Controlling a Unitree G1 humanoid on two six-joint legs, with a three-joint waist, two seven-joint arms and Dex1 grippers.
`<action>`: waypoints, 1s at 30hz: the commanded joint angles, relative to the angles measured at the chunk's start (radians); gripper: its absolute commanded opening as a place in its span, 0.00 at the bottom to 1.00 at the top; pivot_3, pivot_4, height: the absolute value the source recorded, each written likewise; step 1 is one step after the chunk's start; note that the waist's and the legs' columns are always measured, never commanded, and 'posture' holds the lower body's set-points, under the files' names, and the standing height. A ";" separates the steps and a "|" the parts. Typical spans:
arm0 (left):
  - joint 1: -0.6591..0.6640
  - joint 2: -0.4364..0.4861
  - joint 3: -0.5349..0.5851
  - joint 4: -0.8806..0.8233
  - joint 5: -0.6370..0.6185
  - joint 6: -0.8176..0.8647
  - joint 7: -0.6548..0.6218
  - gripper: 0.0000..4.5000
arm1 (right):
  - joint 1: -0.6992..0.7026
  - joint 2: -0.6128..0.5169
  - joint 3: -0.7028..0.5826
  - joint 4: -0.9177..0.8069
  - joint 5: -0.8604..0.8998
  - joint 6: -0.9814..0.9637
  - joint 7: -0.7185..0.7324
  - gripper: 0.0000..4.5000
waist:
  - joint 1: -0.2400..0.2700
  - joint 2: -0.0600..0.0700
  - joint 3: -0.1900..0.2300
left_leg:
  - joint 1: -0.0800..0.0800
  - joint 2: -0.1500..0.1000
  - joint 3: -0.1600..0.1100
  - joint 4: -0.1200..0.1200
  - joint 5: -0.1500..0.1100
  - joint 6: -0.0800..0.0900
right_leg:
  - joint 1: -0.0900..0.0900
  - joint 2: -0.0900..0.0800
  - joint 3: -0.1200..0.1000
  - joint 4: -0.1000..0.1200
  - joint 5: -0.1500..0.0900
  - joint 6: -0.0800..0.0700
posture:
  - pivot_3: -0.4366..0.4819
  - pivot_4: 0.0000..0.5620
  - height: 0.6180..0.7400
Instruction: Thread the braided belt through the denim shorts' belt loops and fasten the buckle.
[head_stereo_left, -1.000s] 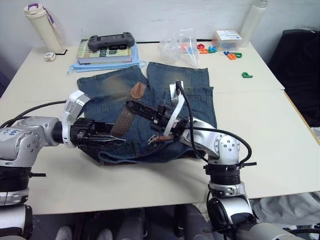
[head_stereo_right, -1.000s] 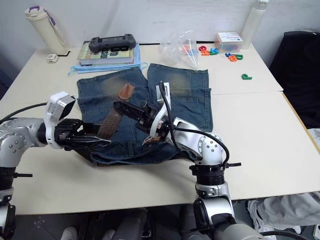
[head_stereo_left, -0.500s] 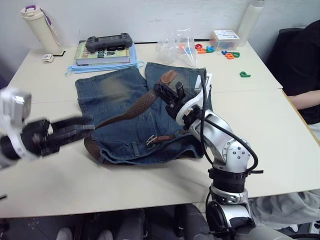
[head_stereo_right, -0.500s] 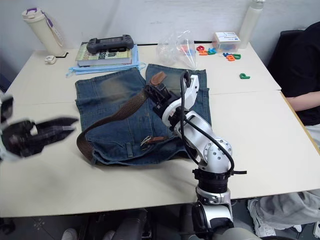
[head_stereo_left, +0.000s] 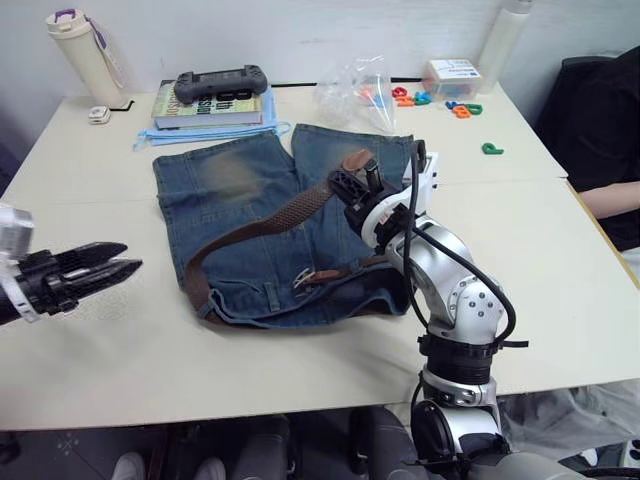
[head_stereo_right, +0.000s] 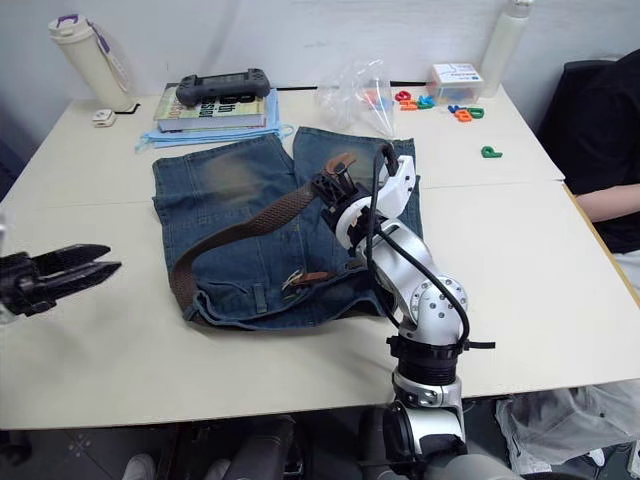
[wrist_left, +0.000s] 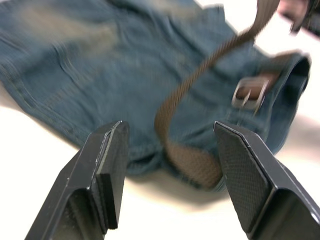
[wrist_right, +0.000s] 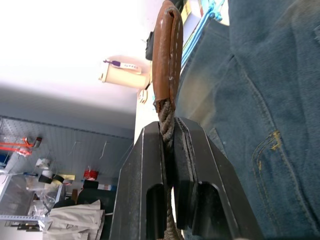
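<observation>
The denim shorts (head_stereo_left: 290, 225) lie flat at the centre of the bench (head_stereo_left: 560, 260). The right gripper (head_stereo_left: 352, 183), just above centre, has its fingers clamped on the braided belt (head_stereo_left: 262, 225) near its tan end. The buckle (head_stereo_left: 308, 279) rests on the waistband. At the left edge, the left gripper (head_stereo_left: 108, 264) hovers, fingers apart.

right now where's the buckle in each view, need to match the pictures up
Left eye view: the buckle lies on the denim shorts near the waistband, below the right gripper.
Right eye view: same spot, left of the right arm.
Left wrist view: metal frame at upper right, just above the tip of the right finger.
Right wrist view: I can't find it there.
Shared landmark: the braided belt.
</observation>
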 joint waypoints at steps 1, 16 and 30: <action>-0.053 -0.039 -0.095 0.000 0.069 -0.066 0.029 0.67 | -0.016 0.008 0.026 -0.044 -0.002 -0.011 0.010 0.00 | 0.001 0.000 0.000 | 0.000 0.000 0.000 0.000 0.000 0.000 | 0.000 0.000 0.000 0.000 0.000 0.000 | 0.48 0.27 0.40; -0.280 -0.135 -0.300 0.152 0.130 -0.042 -0.010 0.67 | -0.024 -0.006 0.056 -0.064 0.008 -0.013 0.021 0.00 | -0.002 -0.002 -0.001 | -0.001 0.000 0.000 0.000 0.003 -0.005 | -0.001 0.000 0.000 0.003 0.000 0.000 | 0.48 0.27 0.40; -0.346 -0.030 -0.289 0.150 -0.041 0.198 -0.299 0.00 | -0.025 -0.040 0.042 -0.035 -0.003 -0.011 0.037 0.00 | -0.010 -0.002 -0.001 | -0.001 0.000 0.000 0.001 0.003 -0.006 | -0.001 0.001 0.000 0.002 0.000 0.000 | 0.48 0.27 0.40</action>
